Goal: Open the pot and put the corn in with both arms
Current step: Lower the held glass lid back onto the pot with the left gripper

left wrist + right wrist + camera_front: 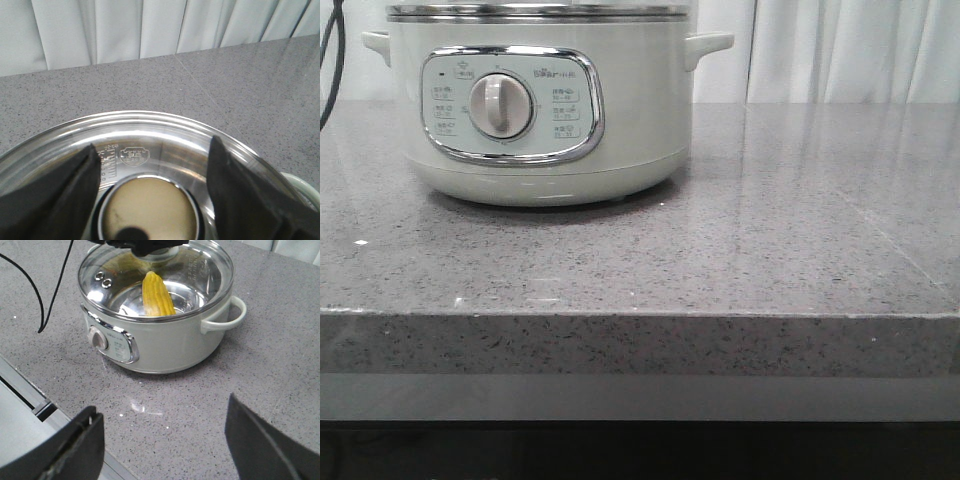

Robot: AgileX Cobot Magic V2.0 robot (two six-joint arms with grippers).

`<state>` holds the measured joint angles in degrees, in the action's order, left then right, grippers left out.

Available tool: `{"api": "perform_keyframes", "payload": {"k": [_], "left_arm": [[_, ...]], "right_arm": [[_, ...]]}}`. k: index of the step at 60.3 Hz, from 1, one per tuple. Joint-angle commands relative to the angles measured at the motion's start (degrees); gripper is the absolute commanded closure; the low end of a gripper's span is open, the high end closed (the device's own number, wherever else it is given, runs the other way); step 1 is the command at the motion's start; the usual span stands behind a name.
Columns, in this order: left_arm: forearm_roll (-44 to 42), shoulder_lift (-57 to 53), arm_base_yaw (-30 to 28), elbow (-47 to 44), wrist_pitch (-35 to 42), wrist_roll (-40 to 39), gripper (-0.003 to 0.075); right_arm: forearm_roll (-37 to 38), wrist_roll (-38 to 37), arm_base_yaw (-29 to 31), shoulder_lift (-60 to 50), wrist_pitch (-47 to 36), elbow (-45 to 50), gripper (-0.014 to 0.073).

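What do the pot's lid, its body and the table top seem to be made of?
The lid looks like clear glass: the corn shows through it. The pot body seems glossy pale green enamel or plastic, with a chrome-framed panel. The table top looks like polished speckled grey stone, faintly reflecting.

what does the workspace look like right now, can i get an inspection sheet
surface: grey speckled counter, glossy
pot: pale green pot standing on the counter, glass lid on its rim
corn: corn lying inside the pot, seen through the lid
clutter: nothing seen
left tool: left tool open, fingers either side of the lid knob
right tool: right tool open, empty, back from the pot
cables: black cable beside the pot
surroundings: white curtain behind the counter
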<state>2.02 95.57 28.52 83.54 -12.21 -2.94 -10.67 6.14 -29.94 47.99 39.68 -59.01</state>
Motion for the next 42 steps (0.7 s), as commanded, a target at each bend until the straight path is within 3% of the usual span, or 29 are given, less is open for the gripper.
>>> {"api": "perform_keyframes", "payload": {"k": [1, 14, 29, 42], "left_arm": [[0.66, -3.05, 0.09, 2.19, 4.37, -0.20, 0.0237], [0.42, -9.39, 0.09, 2.19, -1.09, -0.20, 0.0238], [-5.64, -20.21, 0.09, 2.07, -19.29, -0.20, 0.0238], [-5.64, -29.50, 0.31, -6.11, -20.42, -0.06, 0.0238]], "right_arm": [[0.15, 0.04, 0.01, -0.13, -3.89, -1.49, 0.0062], [0.15, 0.04, 0.01, -0.13, -3.89, -1.49, 0.0062], [0.15, 0.04, 0.01, -0.13, -3.89, -1.49, 0.0062], [0.15, 0.04, 0.01, -0.13, -3.89, -1.49, 0.0062]]}}
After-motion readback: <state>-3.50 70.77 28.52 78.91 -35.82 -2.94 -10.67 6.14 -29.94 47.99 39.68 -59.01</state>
